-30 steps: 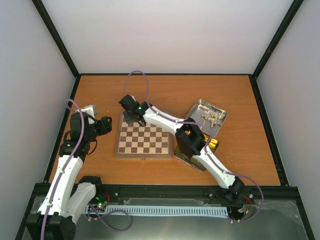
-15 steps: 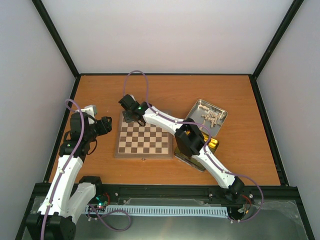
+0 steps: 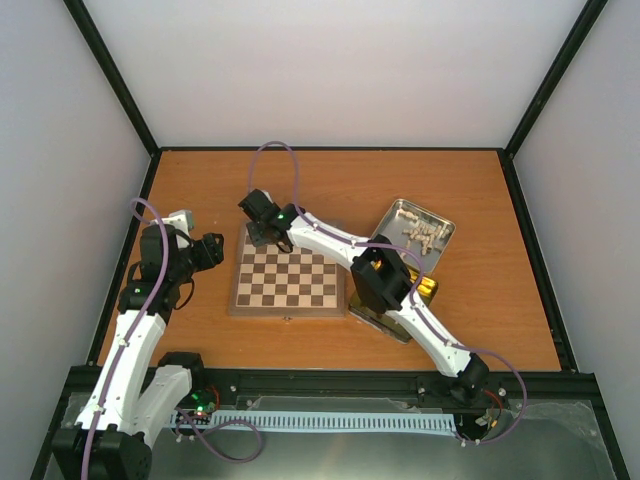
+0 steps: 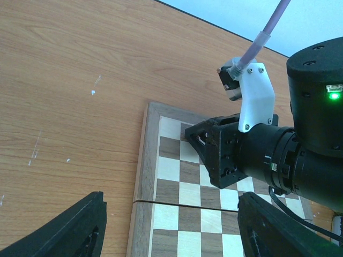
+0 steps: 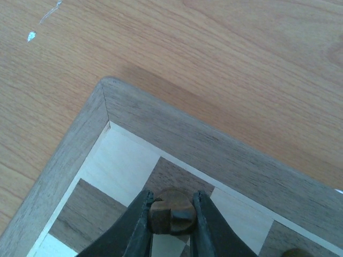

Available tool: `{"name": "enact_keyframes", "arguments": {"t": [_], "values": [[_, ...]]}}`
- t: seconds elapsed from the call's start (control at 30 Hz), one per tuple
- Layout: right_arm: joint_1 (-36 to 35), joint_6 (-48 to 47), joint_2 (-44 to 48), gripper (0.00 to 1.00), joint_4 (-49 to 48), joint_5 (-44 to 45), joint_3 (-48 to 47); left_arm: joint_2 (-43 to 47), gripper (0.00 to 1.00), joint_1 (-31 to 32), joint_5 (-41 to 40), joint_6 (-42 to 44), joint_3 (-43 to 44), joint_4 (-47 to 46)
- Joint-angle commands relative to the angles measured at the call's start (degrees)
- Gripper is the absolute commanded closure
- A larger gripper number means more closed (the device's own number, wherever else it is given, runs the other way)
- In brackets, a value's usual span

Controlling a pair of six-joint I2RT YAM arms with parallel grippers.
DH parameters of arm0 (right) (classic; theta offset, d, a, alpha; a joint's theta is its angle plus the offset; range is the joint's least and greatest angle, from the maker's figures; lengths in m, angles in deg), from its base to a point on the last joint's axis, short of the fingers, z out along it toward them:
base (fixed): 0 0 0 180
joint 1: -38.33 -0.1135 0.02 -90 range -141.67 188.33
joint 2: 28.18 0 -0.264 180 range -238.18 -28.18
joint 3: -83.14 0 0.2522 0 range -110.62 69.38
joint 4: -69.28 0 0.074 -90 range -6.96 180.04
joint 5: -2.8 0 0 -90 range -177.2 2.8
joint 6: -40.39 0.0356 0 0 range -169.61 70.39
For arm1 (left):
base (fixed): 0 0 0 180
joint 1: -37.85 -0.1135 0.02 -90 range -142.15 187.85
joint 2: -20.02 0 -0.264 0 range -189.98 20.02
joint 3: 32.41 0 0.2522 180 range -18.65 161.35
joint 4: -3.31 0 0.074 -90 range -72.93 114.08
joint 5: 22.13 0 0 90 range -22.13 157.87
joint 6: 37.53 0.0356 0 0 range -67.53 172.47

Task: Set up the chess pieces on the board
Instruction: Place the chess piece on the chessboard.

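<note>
My right jaws are clamped on a dark chess piece [image 5: 170,213], which sits between them over a dark square by the far-left corner of the board [image 5: 72,155]; my left jaws stand apart.

Two white arms [image 3: 125,345], black joints [image 3: 380,280], looping lilac cables [image 4: 269,24], green wrist lights [image 4: 334,96], white cable bracket [image 4: 256,96], left gripper [image 4: 170,230] black, right gripper [image 5: 170,214] dark-fingered.

The small square wooden chessboard [image 3: 288,283], dark-brown and cream checks inside a wood border, lay flat. One dark-brown turned chess piece [image 5: 170,213] was pinched upright in the right gripper [image 5: 170,235] over the dark square next to the board's corner. Cream-white pieces [image 3: 420,235] lay heaped in a metal tin [image 3: 447,228] beside the board.
</note>
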Motion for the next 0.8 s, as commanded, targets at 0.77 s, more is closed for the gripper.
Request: {"name": "enact_keyframes", "arguments": {"t": [0.77], "values": [[-0.2,0.3,3.3,0.64,0.9,-1.2,1.7,0.0,0.32,0.0,0.0,-0.7,0.9,0.6]]}}
